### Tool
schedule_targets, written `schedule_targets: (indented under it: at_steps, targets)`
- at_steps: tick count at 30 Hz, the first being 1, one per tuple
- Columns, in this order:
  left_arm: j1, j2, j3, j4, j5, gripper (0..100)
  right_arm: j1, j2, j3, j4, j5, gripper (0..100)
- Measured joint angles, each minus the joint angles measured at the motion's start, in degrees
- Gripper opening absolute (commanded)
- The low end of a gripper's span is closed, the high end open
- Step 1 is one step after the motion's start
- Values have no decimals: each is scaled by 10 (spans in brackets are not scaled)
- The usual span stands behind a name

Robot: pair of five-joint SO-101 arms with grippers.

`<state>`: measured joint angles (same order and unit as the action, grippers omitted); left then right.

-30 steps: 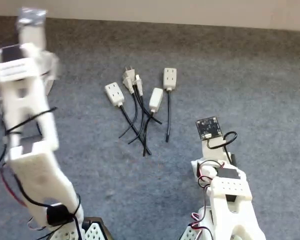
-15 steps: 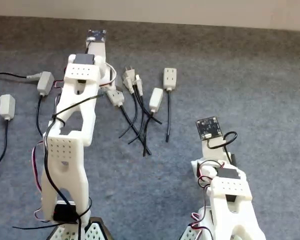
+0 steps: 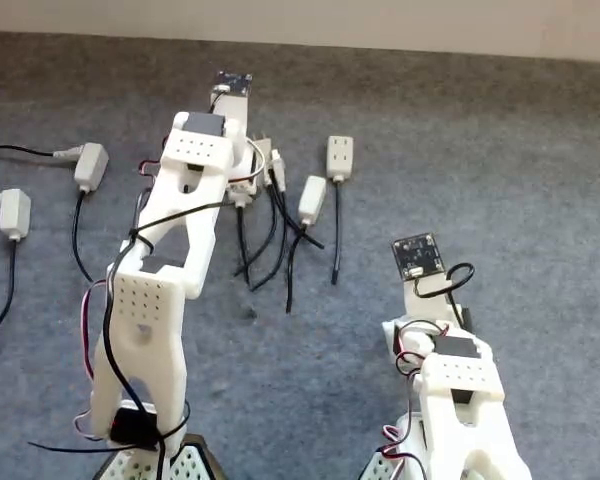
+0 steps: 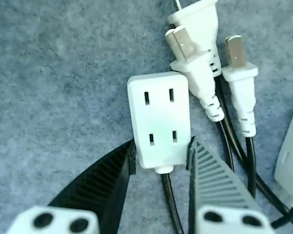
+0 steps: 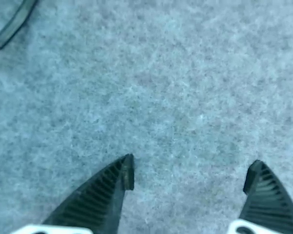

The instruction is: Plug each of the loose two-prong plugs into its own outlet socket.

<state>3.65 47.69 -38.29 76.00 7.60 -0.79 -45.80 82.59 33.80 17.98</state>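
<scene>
Two-prong plugs [image 4: 198, 73]: we count three, side by side, prongs pointing away from the left gripper [image 4: 161, 153], black cables [image 4: 251, 165] trailing back past it. The nearest plug touches the far corner of a white outlet socket [image 4: 158, 122], which lies flat on the grey carpet [image 4: 53, 73] with two pairs of slots facing up. We note the left gripper closing on that socket's cable end, one fingertip at each side.

High view: the left arm [image 3: 185, 200] lies over this cluster and hides the socket at its gripper. Between the arms lie a far socket [image 3: 339, 158] and a slanted socket [image 3: 311, 200], making three sockets here. Two white cabled blocks [image 3: 90, 165] sit well apart beyond the left arm; plug or socket, we cannot tell.

We see the right gripper [image 5: 190, 178] spread wide over carpet, near a loose cable end [image 5: 12, 24]. The right arm [image 3: 450, 370] carries a circuit board [image 3: 418, 256]; its print is too small to read.
</scene>
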Motion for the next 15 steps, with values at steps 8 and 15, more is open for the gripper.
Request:
schedule_targets:
  at_steps: [8,15]
  targets:
    - [-9,57,-47,1,-17,42,0,0,0,0,0,350]
    - [-44,69,-185,129,-98,42,0,0,0,0,0,350]
